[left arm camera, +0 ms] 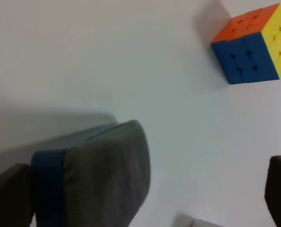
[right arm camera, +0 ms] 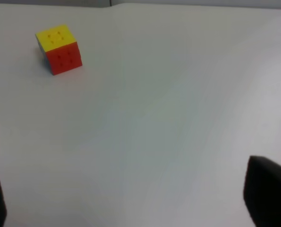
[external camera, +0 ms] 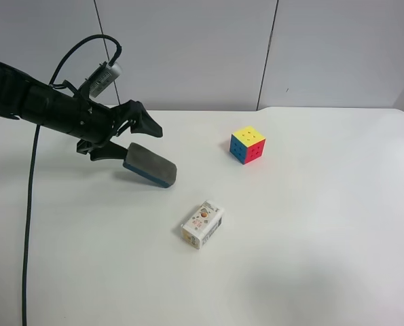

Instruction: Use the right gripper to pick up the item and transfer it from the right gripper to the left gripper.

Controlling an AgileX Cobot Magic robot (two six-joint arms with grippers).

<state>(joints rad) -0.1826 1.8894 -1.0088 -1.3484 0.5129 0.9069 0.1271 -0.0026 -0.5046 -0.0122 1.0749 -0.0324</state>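
Left gripper point(external camera: 135, 136): its arm is the one at the exterior high view's left, identified by the left wrist view, which shows the same eraser and cube. Fingers spread wide, released. One finger point(external camera: 147, 123) sticks out above the eraser; the lower finger point(external camera: 110, 151) lies against the eraser's near end.

Eraser point(external camera: 151, 164): grey felt face, blue backing. It sits at the lower finger, tilted, its far end pointing away from the gripper and down toward the table point(external camera: 324, 224). In the left wrist view the eraser point(left arm camera: 100, 182) lies against one dark finger point(left arm camera: 10, 194); the other finger point(left arm camera: 279, 189) is well apart from it, with bare table between. Cannot tell whether the eraser rests on the table or hangs just above it; a shadow lies beside it.

Cube point(external camera: 248, 145): on the table, well beyond the left fingers, apart from the eraser. Yellow, red and blue faces visible. Left wrist view shows the cube point(left arm camera: 251, 45) past the open gap of the fingers.

Small box point(external camera: 203, 224): white printed carton, flat on the table, below the eraser's far end, not touching it.

Right gripper point(right arm camera: 131, 201): seen only in the right wrist view. Fingers point(right arm camera: 268, 194) wide apart, released, with only bare table between them. Cube point(right arm camera: 59, 49) lies far ahead of them.
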